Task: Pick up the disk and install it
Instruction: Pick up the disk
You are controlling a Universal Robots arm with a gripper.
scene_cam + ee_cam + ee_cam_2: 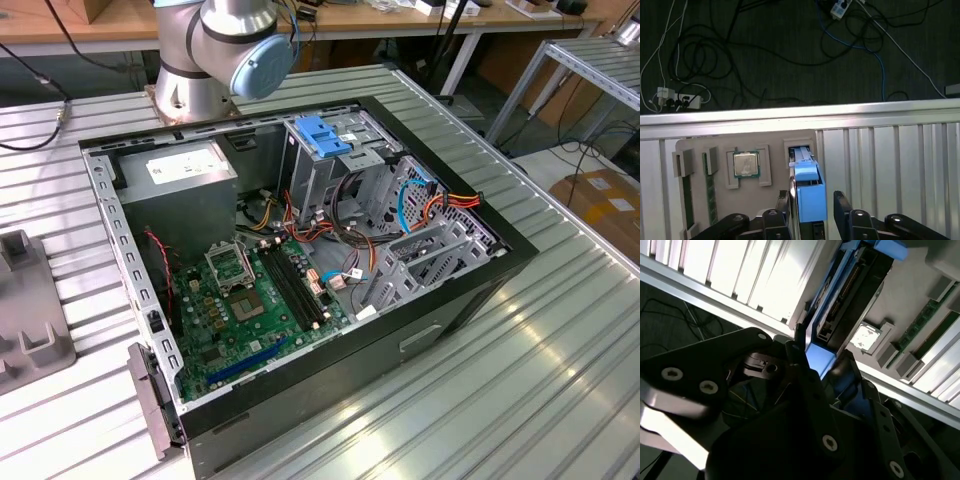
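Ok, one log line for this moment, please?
stage: pick-up | tool: open, astride the disk | disk: upright in grey tray slot, next to processor | computer case: open, disk not installed

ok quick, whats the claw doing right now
Claw: open, straddling the disk, with a gap showing on one side in the first wrist view.

A ribbed metal table [560,330] shines with glare; beyond it stand wooden benches [120,28], beside it a cardboard box [605,200], below it dark floor [765,50] strewn with cables [883,75]
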